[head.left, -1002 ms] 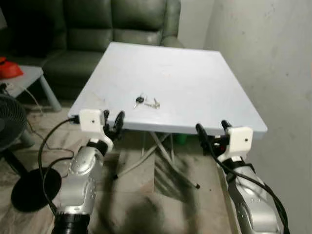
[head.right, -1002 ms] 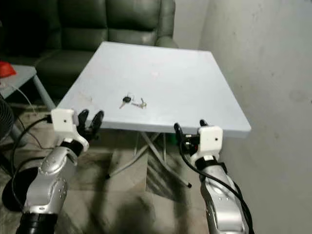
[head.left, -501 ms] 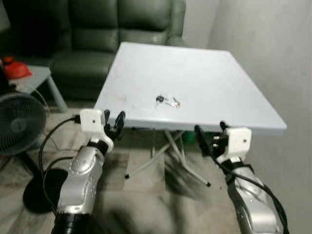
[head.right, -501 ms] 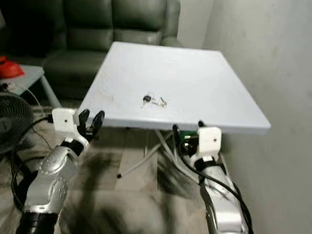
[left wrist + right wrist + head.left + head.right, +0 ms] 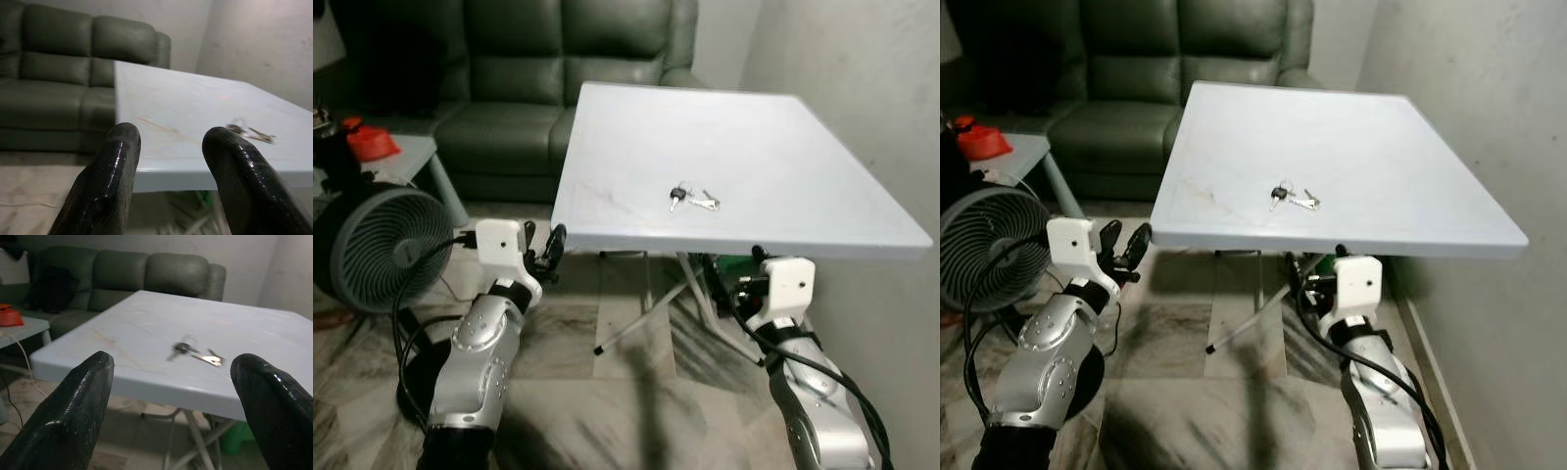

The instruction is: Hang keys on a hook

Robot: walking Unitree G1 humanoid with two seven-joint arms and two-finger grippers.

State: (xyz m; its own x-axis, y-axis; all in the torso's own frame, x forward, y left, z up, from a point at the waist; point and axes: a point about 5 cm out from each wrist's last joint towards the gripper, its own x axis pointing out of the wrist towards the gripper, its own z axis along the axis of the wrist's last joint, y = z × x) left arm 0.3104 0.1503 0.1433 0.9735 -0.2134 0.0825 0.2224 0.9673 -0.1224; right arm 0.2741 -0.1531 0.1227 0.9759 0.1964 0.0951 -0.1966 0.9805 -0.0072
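A small bunch of keys (image 5: 693, 200) with a black-headed key lies on the white folding table (image 5: 783, 127), near its front edge. My left gripper (image 5: 544, 238) is held up, open and holding nothing, in front of the table's front left corner and above its top. Just in front of the front edge my right gripper (image 5: 1316, 262) is open wide and holds nothing. Along the right wrist view the keys (image 5: 195, 352) lie straight ahead, between the two fingers (image 5: 83, 396). From the left wrist view the keys (image 5: 249, 131) lie off to one side.
A dark green sofa (image 5: 568, 59) stands behind the table. On the floor at the left is a round fan (image 5: 382, 245), with a grey side table (image 5: 406, 152) bearing a red thing behind it. A wall (image 5: 871, 88) runs close along the table's right side. Crossed table legs (image 5: 646, 304) and something green (image 5: 736, 264) are underneath.
The whole picture has shifted: the table and keys now sit further right and the fan shows more fully at the left. Both grippers keep the same open pose.
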